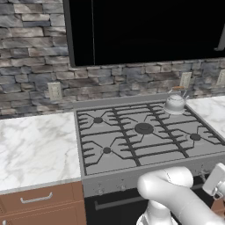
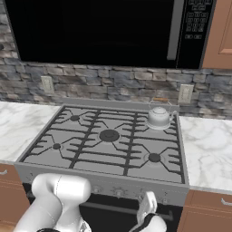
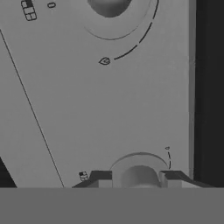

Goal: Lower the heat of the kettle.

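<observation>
Gripper (image 3: 138, 178) sits close against the stove's front control panel (image 3: 109, 113); both dark fingertips (image 3: 101, 177) rise at bottom of hand view, one each side of a round grey knob (image 3: 139, 174). Tips stand around knob with a gap visible at its left side, i.e. not clamped on it, though knob's lower half is cut off by frame bottom, so contact not fully confirmable. Second knob (image 3: 109, 6) at top of hand view, cropped by upper edge; curved dial line and small flame mark beside it. Tiny burner-position icons next to each knob, too small to read. Dark strip down right side of hand view, content unclear.

Right base view: hand (image 2: 147, 213) low at stove front, below panel edge, partly cut off at frame bottom; fingers themselves hidden. Left base view: only a bit of white wrist (image 1: 217, 180) at right edge, rest cropped.

Kettle (image 2: 158, 117) upright on rear right burner of stove top (image 2: 90, 158), near backsplash; same in left base view (image 1: 175, 103). Handle thin, hard to trace against stone wall (image 2: 113, 81). Well apart from gripper.

Marble counter (image 1: 35, 149) left of stove, another (image 2: 208, 154) right. Dark microwave (image 2: 99, 31) overhead, keypad illegible.
</observation>
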You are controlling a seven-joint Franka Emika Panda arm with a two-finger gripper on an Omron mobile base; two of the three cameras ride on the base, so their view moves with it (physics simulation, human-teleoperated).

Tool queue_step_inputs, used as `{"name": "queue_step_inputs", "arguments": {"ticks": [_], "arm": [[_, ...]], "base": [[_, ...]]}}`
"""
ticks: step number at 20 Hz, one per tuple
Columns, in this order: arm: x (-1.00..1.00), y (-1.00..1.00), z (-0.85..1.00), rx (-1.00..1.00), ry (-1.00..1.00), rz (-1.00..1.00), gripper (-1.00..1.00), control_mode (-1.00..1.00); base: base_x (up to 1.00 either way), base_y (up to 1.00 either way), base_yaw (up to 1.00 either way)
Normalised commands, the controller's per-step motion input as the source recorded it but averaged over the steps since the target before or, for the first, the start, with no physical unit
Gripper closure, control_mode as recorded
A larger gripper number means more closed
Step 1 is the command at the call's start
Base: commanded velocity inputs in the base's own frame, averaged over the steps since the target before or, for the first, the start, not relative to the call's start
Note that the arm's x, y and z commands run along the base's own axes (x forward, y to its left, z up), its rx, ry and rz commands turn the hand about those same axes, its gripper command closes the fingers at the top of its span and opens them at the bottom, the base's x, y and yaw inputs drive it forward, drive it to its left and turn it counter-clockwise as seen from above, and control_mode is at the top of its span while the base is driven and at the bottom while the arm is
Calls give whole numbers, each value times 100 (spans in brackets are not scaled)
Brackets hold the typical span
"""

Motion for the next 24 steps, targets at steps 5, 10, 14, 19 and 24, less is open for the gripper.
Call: {"name": "queue_step_inputs", "arguments": {"ticks": [5,10,14,19,24], "arm": [[-8,0,0,21,0,-15,100,-100],[8,3,0,10,3,-13,100,-100],[4,0,17,0,2,-6,100,-100],[0,14,45,0,0,0,100,-100],[-8,36,26,0,0,0,100,-100]], "base": [[0,0,0],[0,0,0],[0,0,0],[0,0,0],[0,0,0]]}}
